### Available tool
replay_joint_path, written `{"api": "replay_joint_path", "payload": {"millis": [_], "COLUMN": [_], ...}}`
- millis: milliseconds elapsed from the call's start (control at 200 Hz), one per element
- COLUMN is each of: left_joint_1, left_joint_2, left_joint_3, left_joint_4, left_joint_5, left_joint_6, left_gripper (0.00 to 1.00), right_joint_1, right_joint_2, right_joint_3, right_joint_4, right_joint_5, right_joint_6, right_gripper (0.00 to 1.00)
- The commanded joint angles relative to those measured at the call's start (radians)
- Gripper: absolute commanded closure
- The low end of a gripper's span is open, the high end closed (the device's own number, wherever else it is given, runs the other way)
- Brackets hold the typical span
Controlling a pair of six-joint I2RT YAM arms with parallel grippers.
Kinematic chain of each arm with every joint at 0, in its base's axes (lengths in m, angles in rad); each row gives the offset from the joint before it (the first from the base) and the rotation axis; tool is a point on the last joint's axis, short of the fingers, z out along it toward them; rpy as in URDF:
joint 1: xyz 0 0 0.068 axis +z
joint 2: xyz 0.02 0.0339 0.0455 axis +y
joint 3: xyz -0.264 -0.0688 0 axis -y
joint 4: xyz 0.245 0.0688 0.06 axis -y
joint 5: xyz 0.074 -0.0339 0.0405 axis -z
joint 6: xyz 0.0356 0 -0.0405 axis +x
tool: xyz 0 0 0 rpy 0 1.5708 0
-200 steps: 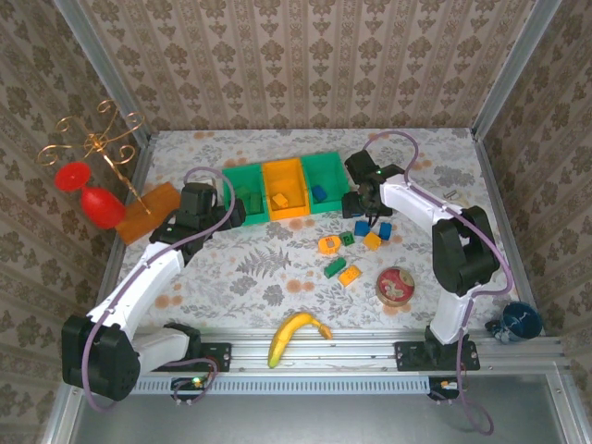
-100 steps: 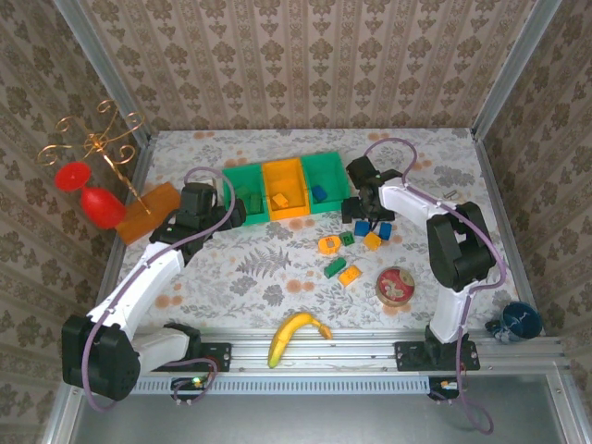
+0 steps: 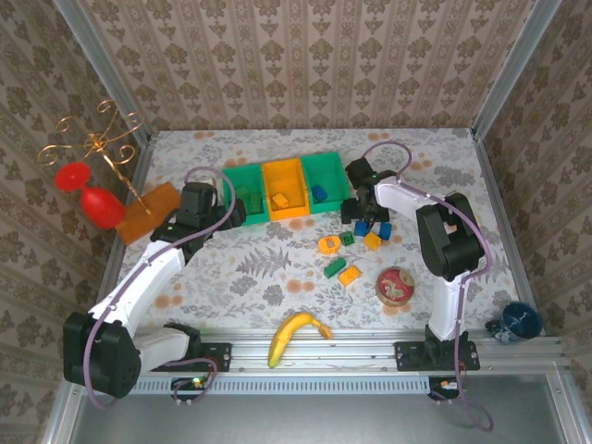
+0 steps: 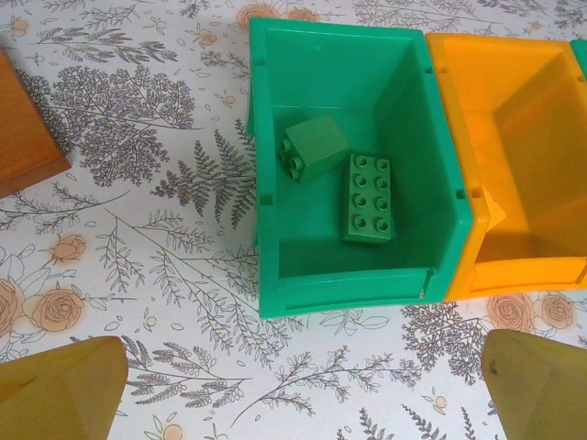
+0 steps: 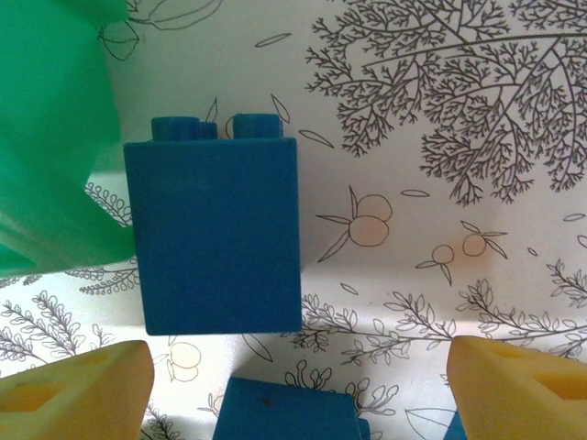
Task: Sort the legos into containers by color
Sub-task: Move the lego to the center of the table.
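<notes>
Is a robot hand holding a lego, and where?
No, nothing is held. The left gripper and the right gripper are both open; a blue lego lies ahead of the right one, untouched.

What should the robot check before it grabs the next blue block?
1. Right fingers open and empty: ok.
2. Blue lego centred between them: not ok, it sits left of middle.
3. Second blue lego out of the way: cannot tell, it lies very close.
4. Right green bin has room: ok, one binned lego inside.
5. Left fingers out of the way: ok, open by the left green bin.
</notes>
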State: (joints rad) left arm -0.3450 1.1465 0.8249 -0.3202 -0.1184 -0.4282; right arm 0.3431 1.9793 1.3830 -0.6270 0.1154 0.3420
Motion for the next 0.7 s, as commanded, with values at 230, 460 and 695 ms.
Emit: {"api": "replay_joint_path", "payload": {"millis": [230, 460, 695], "left_joint_1": [0.009, 0.011, 0.012], "left_joint_2": [0.006, 0.006, 0.006], "left_joint_3": [0.002, 0.002, 0.002], "left_joint_4": [0.018, 0.015, 0.017], "left_joint_5": [0.012, 0.014, 0.017], "left_joint_6": [-0.027, -0.026, -0.03], "left_gripper": [0.0, 0.0, 0.0], "right_joint_1": [-0.016, -0.021, -0.023], "right_joint_2": [0.05, 0.072, 0.069], "right_joint_3": [0.076, 0.104, 0.096], "right_joint_4": [0.028, 0.032, 0.036], "right_joint_5": [-0.033, -0.029, -0.036], "right_joint_6": [-0.017, -0.007, -0.012], "right_gripper": [0.26, 0.38, 0.53]}}
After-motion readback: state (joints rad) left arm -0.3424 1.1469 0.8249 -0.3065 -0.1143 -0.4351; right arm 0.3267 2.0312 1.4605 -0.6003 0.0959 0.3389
